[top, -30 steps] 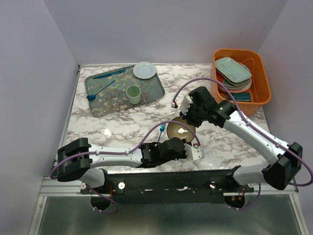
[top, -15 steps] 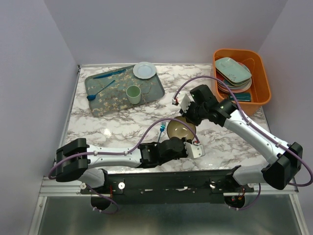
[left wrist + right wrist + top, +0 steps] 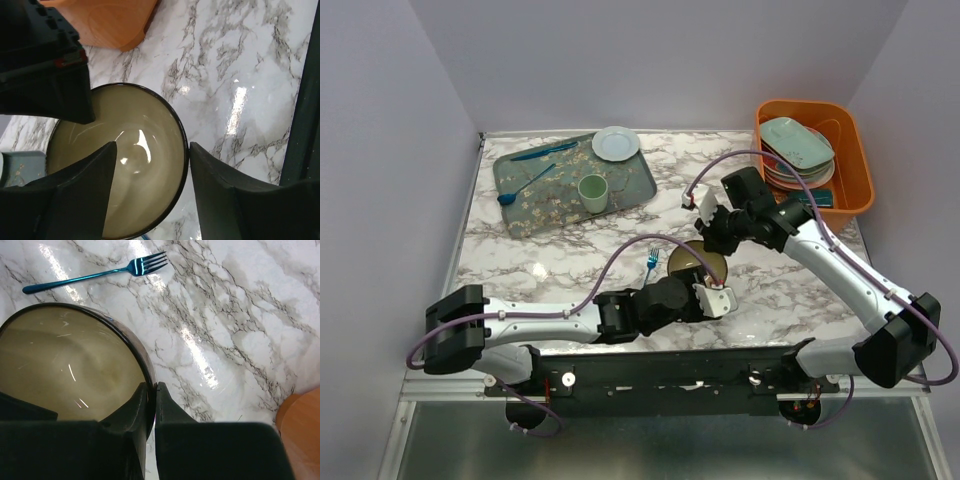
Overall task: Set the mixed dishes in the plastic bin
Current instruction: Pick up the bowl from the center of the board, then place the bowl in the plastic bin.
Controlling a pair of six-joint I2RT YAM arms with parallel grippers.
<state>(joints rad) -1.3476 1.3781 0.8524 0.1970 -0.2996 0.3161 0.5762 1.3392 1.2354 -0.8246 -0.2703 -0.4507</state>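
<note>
A tan bowl [image 3: 692, 264] with a dark rim is held in the air above the middle front of the marble table. My right gripper [image 3: 712, 244] is shut on its far rim, one finger inside and one outside [image 3: 152, 387]. My left gripper [image 3: 712, 291] stands open astride the near rim, one finger over the bowl's [image 3: 130, 160] inside and the other outside, neither pressing it [image 3: 152, 150]. The orange plastic bin [image 3: 861, 165] stands at the back right with several plates [image 3: 798, 148] stacked in it.
A blue fork [image 3: 651, 262] lies just left of the bowl [image 3: 95, 272]. A dark floral tray [image 3: 525, 215] at the back left carries a pale green cup [image 3: 592, 192], a small plate [image 3: 616, 143] and a blue spoon [image 3: 525, 185]. Purple cables loop over both arms.
My left gripper has opened and let go of the bowl's near rim. My right gripper stays shut on the far rim and has turned slightly.
</note>
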